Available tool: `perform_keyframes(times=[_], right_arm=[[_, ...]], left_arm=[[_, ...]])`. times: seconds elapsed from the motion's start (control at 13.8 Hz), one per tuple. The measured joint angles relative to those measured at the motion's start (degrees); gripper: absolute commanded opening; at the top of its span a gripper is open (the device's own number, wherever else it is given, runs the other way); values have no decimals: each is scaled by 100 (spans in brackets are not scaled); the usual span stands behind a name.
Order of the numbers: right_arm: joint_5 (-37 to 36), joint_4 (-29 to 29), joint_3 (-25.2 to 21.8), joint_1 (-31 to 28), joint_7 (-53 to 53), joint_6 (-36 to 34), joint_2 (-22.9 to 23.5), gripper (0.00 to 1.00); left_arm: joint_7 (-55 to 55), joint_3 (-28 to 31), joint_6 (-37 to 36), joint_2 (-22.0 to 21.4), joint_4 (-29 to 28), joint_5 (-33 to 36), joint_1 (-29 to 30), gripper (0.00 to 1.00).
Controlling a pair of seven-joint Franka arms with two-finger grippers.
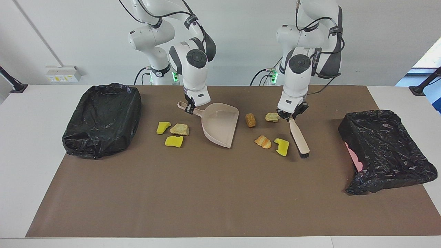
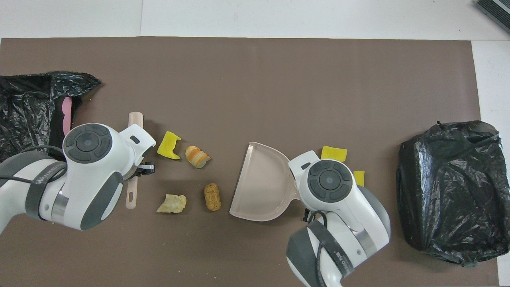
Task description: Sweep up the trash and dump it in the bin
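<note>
Your two arms hold the brush and the dustpan, and the trash sits on the brown mat (image 1: 213,199).

Nearest the arms, your right gripper (image 1: 188,109) pinches the dustpan (image 1: 220,124) by its handle, and your left gripper (image 1: 290,116) is closed on the brush (image 1: 299,137) handle. Four bits of trash (image 1: 250,120) lie between the dustpan and the brush. Three more (image 1: 174,141) lie between the dustpan and the black bin (image 1: 103,119) at the right arm's end. Another black bin (image 1: 386,148) sits at the left arm's end.
</note>
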Motion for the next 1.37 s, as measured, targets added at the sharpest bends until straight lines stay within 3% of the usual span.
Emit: perform_keyframes(times=[0.22,0.58,1.37], right_arm=[[-1,-1,2,110,127,31,18,0],[-1,-2,2,108,127,34,19,0],[-22,-31,3,157,-325,-11,21,0]], left_arm=[[767,-15,26,69,-21,-674,16,0],[949,-150,26,27,-259,-852,-137,0],[784,-224,-237,-351,-458,-2044,-2507,0]])
